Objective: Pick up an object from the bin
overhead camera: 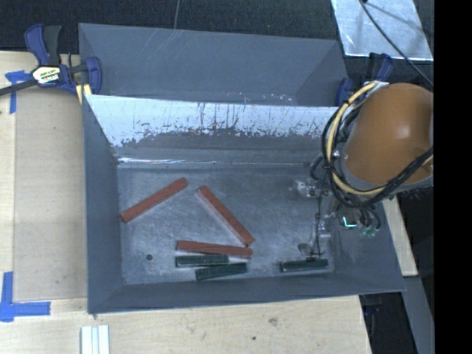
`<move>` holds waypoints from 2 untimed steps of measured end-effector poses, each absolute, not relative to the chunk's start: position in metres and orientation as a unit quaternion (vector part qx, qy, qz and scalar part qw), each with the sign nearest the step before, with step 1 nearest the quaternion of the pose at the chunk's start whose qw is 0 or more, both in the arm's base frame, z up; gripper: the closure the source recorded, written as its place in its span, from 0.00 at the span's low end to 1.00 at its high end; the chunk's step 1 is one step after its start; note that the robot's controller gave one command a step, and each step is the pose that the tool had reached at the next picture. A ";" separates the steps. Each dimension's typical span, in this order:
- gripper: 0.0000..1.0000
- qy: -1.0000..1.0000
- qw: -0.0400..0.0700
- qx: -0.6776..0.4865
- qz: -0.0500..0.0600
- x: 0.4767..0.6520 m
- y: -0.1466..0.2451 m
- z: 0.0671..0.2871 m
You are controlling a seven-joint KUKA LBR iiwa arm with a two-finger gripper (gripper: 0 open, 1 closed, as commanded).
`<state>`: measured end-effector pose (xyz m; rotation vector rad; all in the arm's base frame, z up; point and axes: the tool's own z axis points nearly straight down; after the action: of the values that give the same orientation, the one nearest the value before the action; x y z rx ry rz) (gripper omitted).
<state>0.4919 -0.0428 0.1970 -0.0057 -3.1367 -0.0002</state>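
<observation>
**A:** Where did the gripper (318, 254) stand?

**B:** Low in the right front corner of the bin (99, 220). Its tip was down at the right end of a short dark green bar (302, 265). I could not say whether it touched the bar or hung just above it.

**A:** How did that bar lie?

**B:** Flat on the bin floor, close along the front wall, with its long axis running left to right. Most of it stretched leftward from the tip. I judged a grasp would want a small shift left toward its middle, closing across the narrow width.

**A:** Was the gripper open or closed?

**B:** I could not tell; the tip was too slim against the floor to read.

**A:** What else was in the bin?

**B:** Well apart to the left lay three reddish-brown bars (225, 215), two of them slanting. Two more dark green bars (201, 260) lay just in front of the lowest brown one. Nothing crowded the bar at the right.
</observation>
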 end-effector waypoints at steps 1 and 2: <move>0.00 -0.999 -0.005 0.035 0.000 0.493 -0.050 0.173; 0.00 -0.992 -0.002 0.123 0.001 0.485 -0.072 0.090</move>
<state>0.4848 -0.0717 0.0903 0.3883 -3.1217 0.0024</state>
